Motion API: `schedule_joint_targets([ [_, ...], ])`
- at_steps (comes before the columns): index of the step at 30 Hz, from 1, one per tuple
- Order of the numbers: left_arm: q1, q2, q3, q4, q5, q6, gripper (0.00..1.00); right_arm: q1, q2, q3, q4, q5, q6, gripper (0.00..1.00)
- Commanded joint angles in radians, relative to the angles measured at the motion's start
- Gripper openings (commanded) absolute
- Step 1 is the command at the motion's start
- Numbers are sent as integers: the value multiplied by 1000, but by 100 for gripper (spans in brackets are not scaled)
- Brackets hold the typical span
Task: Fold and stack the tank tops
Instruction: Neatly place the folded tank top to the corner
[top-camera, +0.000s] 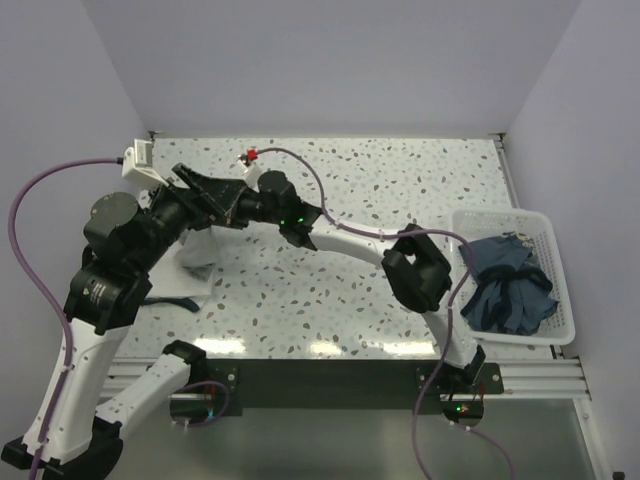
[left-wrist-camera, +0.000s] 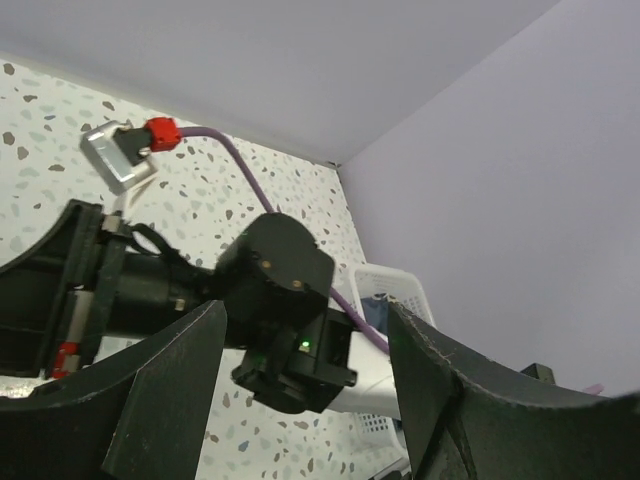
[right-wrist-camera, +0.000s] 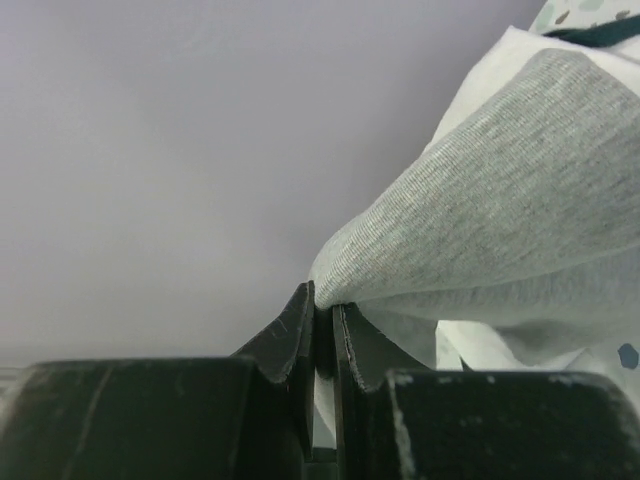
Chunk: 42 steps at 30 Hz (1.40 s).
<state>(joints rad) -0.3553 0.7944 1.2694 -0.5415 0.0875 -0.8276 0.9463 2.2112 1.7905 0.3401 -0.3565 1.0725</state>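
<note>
The light heather grey tank top (right-wrist-camera: 520, 170) is pinched at an edge by my right gripper (right-wrist-camera: 323, 305), which is shut on it and holds it lifted. In the top view the cloth (top-camera: 195, 258) hangs down to the table at the left, under both wrists. White cloth (right-wrist-camera: 478, 350) shows under the grey; I cannot tell if it is the white tank top. My right gripper (top-camera: 208, 212) reaches far left. My left gripper (left-wrist-camera: 305, 310) is open and empty, right beside the right wrist, and sits just behind it in the top view (top-camera: 193, 185).
A white lattice basket (top-camera: 556, 250) stands at the right edge with dark blue clothes (top-camera: 510, 285) in it; it also shows in the left wrist view (left-wrist-camera: 400, 285). A dark strap (top-camera: 170, 301) lies on the speckled table (top-camera: 400, 180) near the left arm.
</note>
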Motion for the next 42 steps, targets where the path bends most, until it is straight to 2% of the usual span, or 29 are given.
schedule_joint_targets([
  [1,6,0,-7,46,26,-8,70,-32,-175,-87,149,8,-25,0],
  [7,6,0,-22,54,31,-16,70,-40,-228,-160,137,-1,-43,0],
  [13,6,-3,-22,52,27,-18,70,-38,-185,-145,93,-25,-49,0],
  [17,6,-1,-24,52,27,-16,70,-20,-81,-25,13,-117,-62,0],
  [25,4,2,-25,52,24,-13,70,40,177,313,-136,-167,-82,0],
  [36,6,5,-18,48,15,-4,70,72,389,628,-119,-193,-100,0],
  [42,6,12,-16,48,5,1,70,94,510,747,-84,-184,-111,2],
])
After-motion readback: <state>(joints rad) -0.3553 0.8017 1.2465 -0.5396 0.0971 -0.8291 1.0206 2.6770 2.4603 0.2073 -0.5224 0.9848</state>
